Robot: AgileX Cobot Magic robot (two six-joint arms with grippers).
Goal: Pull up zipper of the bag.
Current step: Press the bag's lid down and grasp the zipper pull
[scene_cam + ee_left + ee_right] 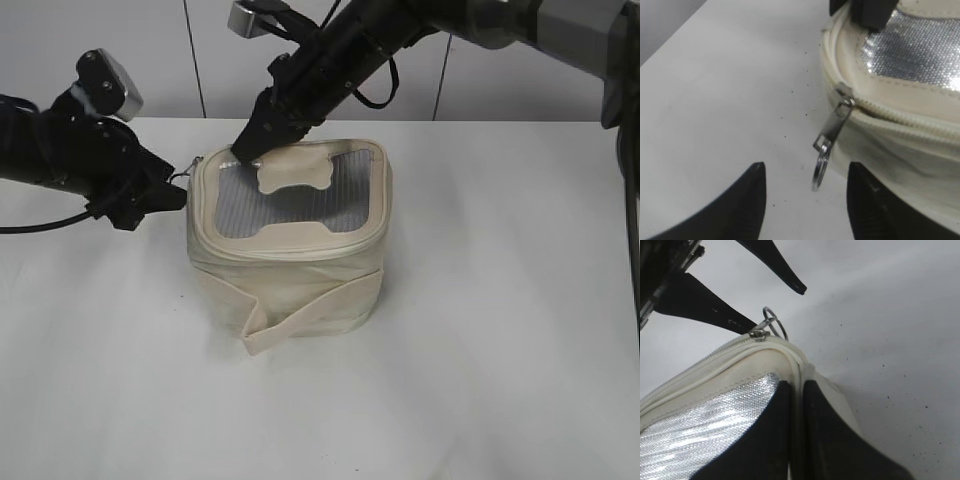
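The cream-white bag (pixel 290 275) stands mid-table with its grey mesh top panel (pixel 290 200) facing up. The zipper (pixel 900 117) runs round the top rim, and its silver ring pull (pixel 821 167) hangs at the bag's left corner. The pull also shows in the right wrist view (pixel 774 326). My left gripper (pixel 172 190) is open; its fingertips (pixel 805 195) sit on either side of the ring without touching it. My right gripper (pixel 250 145) is shut on the bag's rim (pixel 799 371) at the back left corner of the top panel.
The wide cream strap (pixel 300 322) crosses the bag's front side, its loose end sticking out at the lower left. White tabletop (pixel 480 380) lies all around the bag. A wall stands behind the table's far edge.
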